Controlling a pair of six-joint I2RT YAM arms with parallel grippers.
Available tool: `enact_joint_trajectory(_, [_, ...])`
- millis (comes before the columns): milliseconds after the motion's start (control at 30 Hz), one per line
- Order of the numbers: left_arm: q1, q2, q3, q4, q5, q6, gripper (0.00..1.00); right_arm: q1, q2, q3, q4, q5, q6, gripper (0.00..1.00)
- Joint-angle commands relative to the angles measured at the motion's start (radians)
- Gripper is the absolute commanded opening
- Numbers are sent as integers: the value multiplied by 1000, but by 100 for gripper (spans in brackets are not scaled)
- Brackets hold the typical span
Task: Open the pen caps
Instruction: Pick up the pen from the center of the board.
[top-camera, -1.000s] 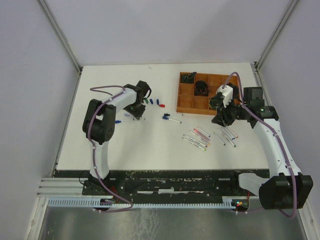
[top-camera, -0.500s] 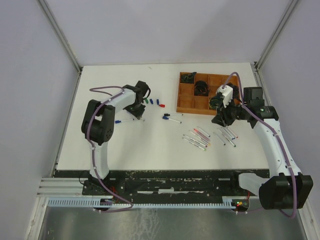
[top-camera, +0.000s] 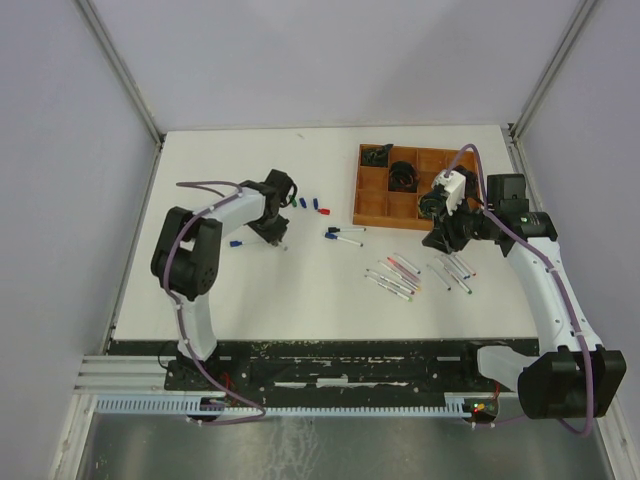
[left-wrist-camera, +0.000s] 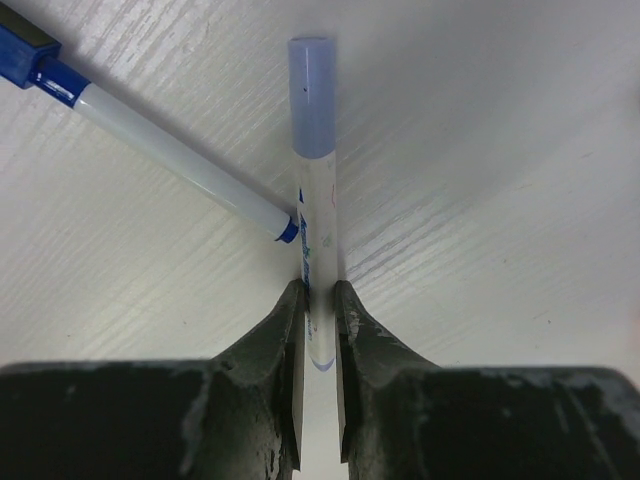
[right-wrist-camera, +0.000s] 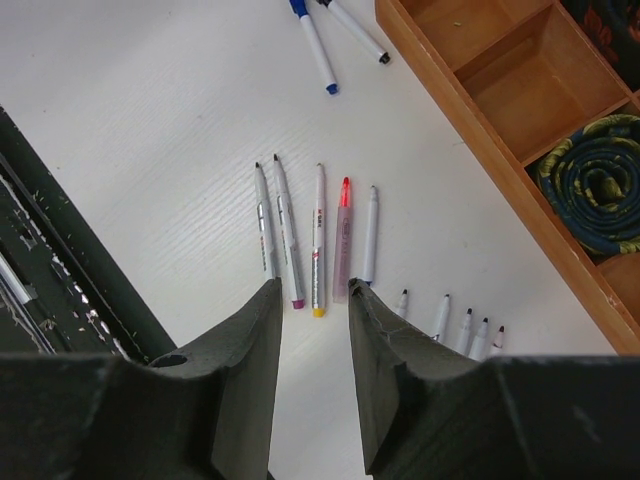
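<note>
My left gripper (left-wrist-camera: 318, 290) is shut on the white barrel of a pen (left-wrist-camera: 317, 215). Its pale blue cap (left-wrist-camera: 312, 95) is on the far end, pointing away from me. A second pen (left-wrist-camera: 175, 155) with a dark blue end lies slanted beside it, its tip touching the held barrel. From above, the left gripper (top-camera: 275, 225) is low over the table, left of centre. Loose pen caps (top-camera: 322, 210) lie just right of it. My right gripper (right-wrist-camera: 313, 288) hangs open and empty above a row of uncapped pens (right-wrist-camera: 318, 240); from above it is by the tray (top-camera: 445, 235).
A brown compartment tray (top-camera: 375, 205) stands at the back right, with dark coiled items (right-wrist-camera: 595, 195) in some cells. Two more pens (top-camera: 345, 235) lie mid-table. Another row of uncapped pens (top-camera: 455, 270) lies further right. The table's dark front rail (right-wrist-camera: 40, 290) runs nearby.
My left jaws have closed onto the pen's barrel, and the left arm's elbow has swung out to the left. The right arm has stayed where it was.
</note>
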Motion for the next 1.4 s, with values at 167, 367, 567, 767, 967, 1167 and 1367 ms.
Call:
enact_joint_trajectory(167, [-73,-216,-98,94,-63,146,3,7,0,-4,3,-113,-6,41])
enact_joint_trajectory(367, [-124,-339,-206,231,-21,234,3,7,-3,-6,5,-165,0,41])
enact_joint_trajectory(567, [-242,-601,-488,697,105,430,3,5,-32,-47,78,-388,74,46])
enact_joint_trajectory(767, [-343,-776,-782,1342,363,627,3,6,-82,-160,346,-528,300,54])
enact_joint_trajectory(967, [-520,-731,-819,1641,345,821,3,5,-83,-216,578,-573,533,56])
enact_joint_trajectory(1167, [-592,-630,-801,1844,281,846,3,17,-122,-272,763,-587,664,58])
enact_joint_trajectory(1367, [-650,-544,-739,1897,236,862,3,20,-177,-372,1132,-542,965,66])
